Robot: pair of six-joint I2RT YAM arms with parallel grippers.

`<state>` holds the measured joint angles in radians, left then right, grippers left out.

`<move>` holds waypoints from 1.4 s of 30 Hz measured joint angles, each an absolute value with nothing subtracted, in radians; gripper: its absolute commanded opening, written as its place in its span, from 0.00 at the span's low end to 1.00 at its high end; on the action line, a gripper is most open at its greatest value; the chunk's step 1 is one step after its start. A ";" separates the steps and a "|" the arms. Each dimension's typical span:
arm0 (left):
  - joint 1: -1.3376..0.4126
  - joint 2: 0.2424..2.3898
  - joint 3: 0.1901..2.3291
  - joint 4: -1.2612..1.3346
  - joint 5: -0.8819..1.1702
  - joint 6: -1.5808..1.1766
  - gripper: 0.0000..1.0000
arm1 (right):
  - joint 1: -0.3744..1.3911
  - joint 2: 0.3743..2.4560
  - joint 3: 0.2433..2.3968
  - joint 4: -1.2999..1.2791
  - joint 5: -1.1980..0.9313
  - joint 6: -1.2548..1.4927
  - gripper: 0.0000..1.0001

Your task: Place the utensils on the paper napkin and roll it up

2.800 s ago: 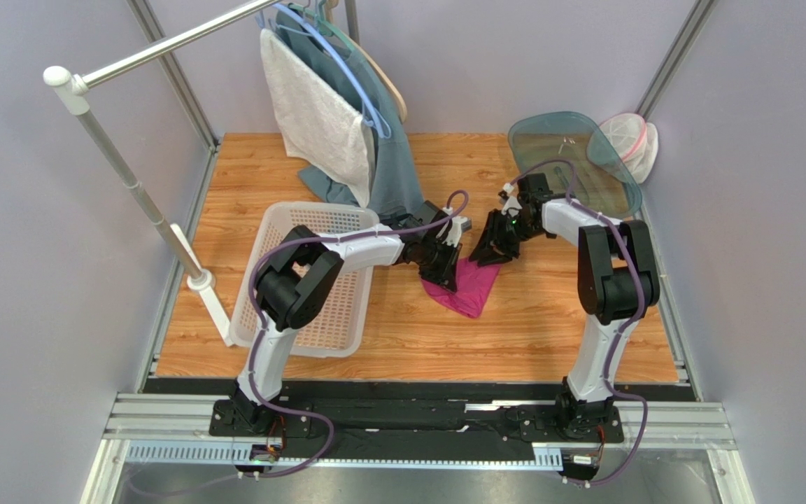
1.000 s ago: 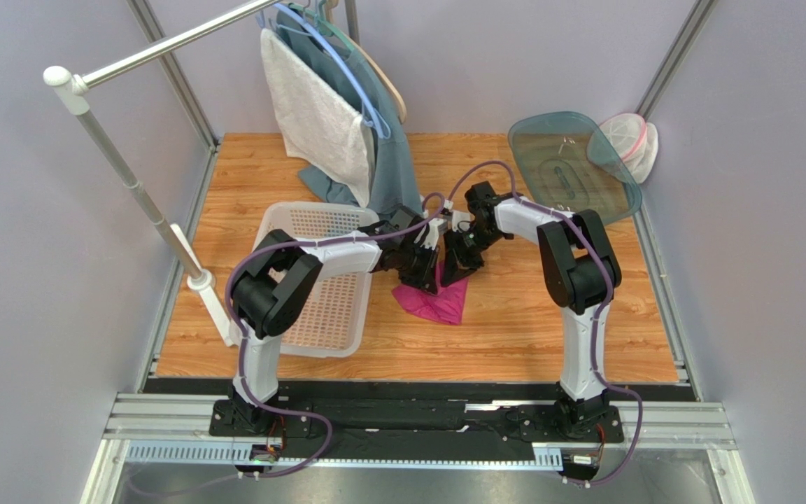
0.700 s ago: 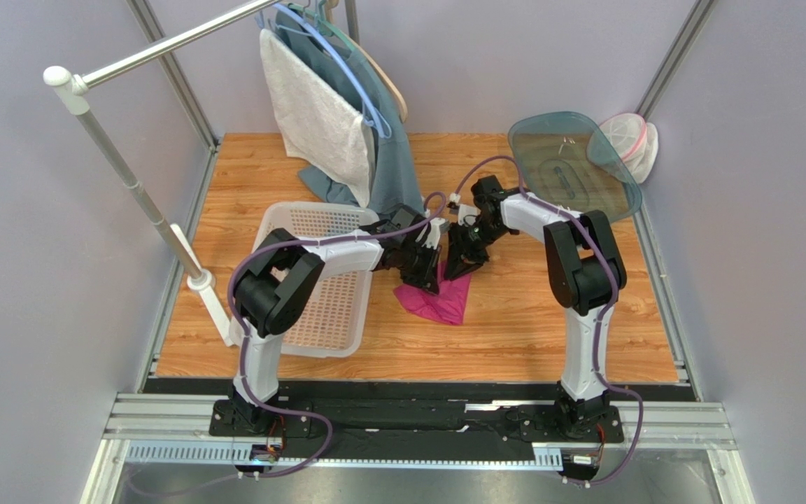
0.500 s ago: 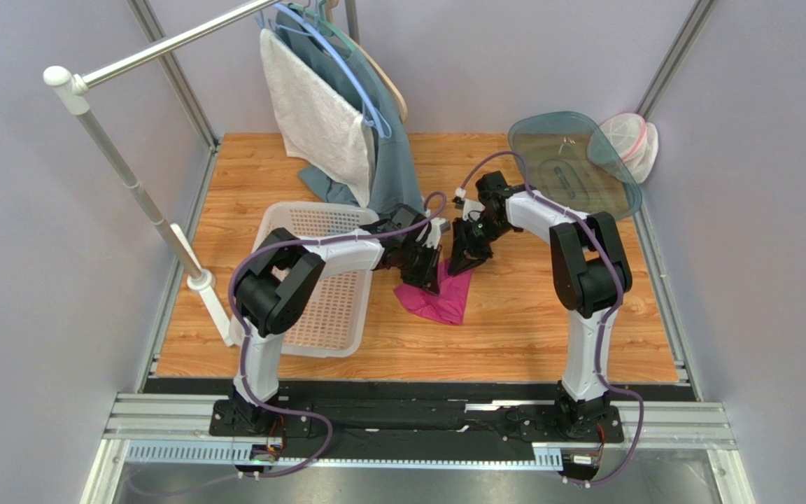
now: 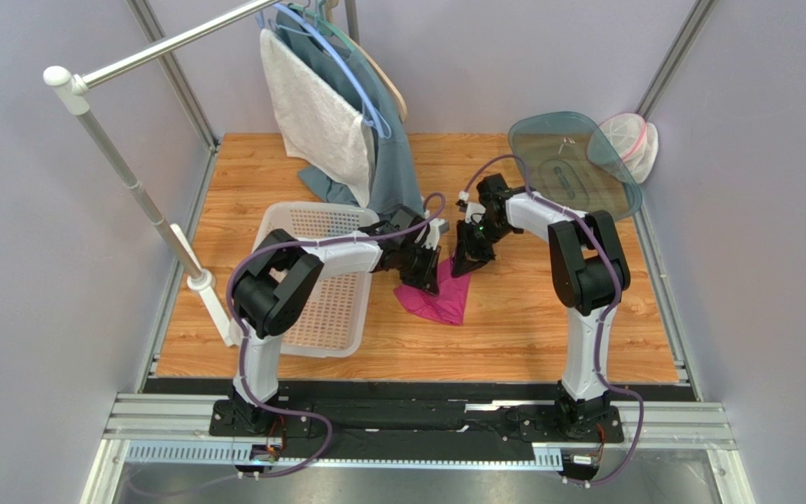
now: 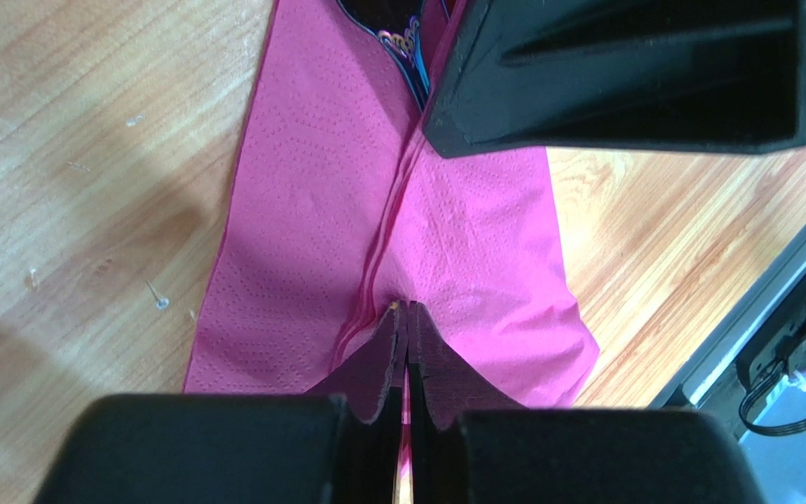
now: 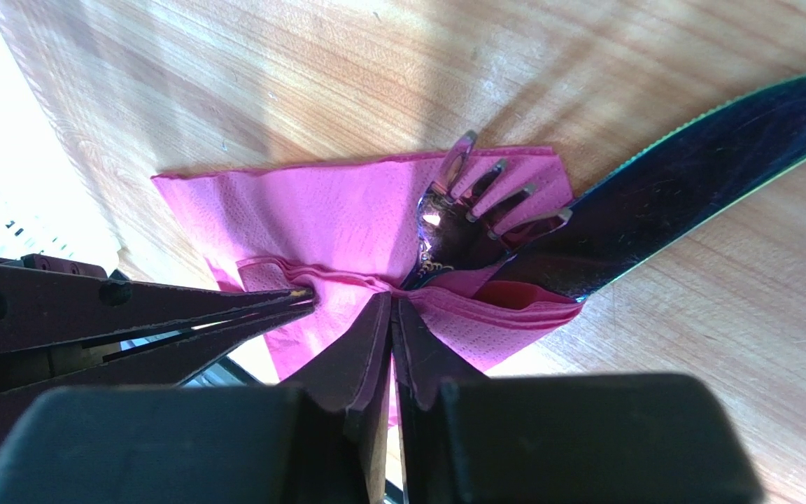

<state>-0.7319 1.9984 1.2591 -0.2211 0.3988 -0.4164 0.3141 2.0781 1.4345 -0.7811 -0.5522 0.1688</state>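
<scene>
The magenta-pink paper napkin [image 5: 436, 301] lies crumpled on the wooden table between both grippers. My left gripper [image 5: 425, 276] is shut on a raised fold of the napkin [image 6: 313, 242], its fingertips [image 6: 388, 336] pressed together. My right gripper [image 5: 465, 259] is shut on the same fold from the other side; the right wrist view shows the napkin [image 7: 334, 215] bunched at its tips. A mauve fork [image 7: 472, 210] and a dark purple knife [image 7: 691, 173] lie partly wrapped in the napkin, tines sticking out. A utensil end [image 6: 402, 29] also shows in the left wrist view. My right gripper's finger [image 6: 628, 74] looms close above.
A white basket [image 5: 318, 305] stands just left of the napkin. A grey-white towel [image 5: 313, 110] and a teal cloth [image 5: 397, 179] hang from a rack [image 5: 129, 184] at the back. A teal lid [image 5: 570, 158] and a mesh bag [image 5: 628, 142] lie at the back right.
Since the oldest frame both grippers and the napkin have shifted left toward the basket. In the last second the right gripper edged slightly right and back; the left stayed almost still.
</scene>
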 measured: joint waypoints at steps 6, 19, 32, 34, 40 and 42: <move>-0.735 1.977 1.248 -0.215 0.405 -0.410 0.06 | 0.313 2.080 1.435 -0.782 -0.556 0.169 0.08; -0.778 1.976 1.272 -0.159 0.436 -0.426 0.05 | 0.313 2.080 1.436 -0.783 -0.555 0.168 0.07; -0.744 2.024 1.245 -0.102 0.469 -0.471 0.02 | 0.314 2.080 1.439 -0.788 -0.550 0.168 0.08; -0.738 2.023 1.232 -0.077 0.485 -0.472 0.01 | 0.314 2.080 1.440 -0.788 -0.550 0.168 0.08; -0.735 2.024 1.226 -0.065 0.497 -0.477 0.00 | 0.315 2.080 1.448 -0.796 -0.547 0.167 0.20; -0.734 2.024 1.226 -0.065 0.497 -0.482 0.00 | 0.316 2.080 1.449 -0.795 -0.541 0.171 0.21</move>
